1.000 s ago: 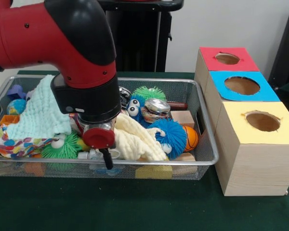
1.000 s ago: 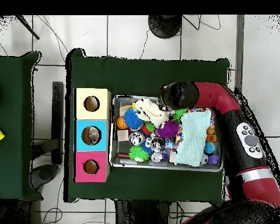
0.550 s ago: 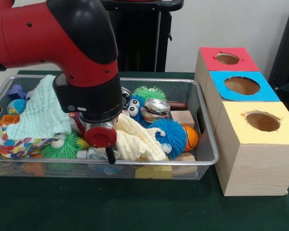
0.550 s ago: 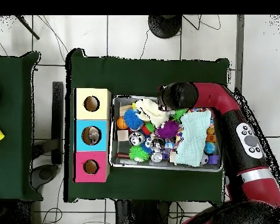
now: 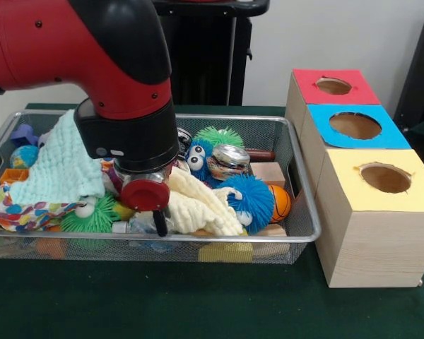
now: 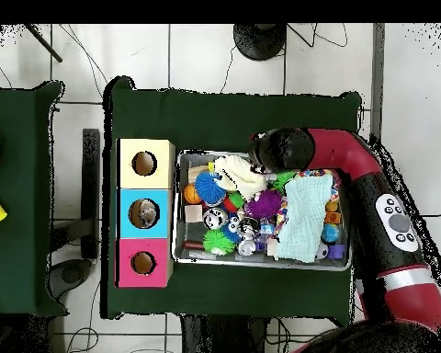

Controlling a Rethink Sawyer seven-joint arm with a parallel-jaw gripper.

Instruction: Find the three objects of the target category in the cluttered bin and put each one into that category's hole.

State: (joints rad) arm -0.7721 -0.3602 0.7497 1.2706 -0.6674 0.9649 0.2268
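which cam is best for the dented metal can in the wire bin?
Front view. The dented silver metal can lies on its side, unobstructed, between the blue googly-eyed fuzzy toy and the orange ball. In the overhead view it is only a small silvery spot among clutter, its shape unreadable.

Table carried a dark green cloth cover. Directly on it sat a wire mesh bin, full of clutter, and just beside the bin a row of three wooden boxes, touching one another: red-topped box, blue-topped box, yellow-topped box. Each top had one round hole.
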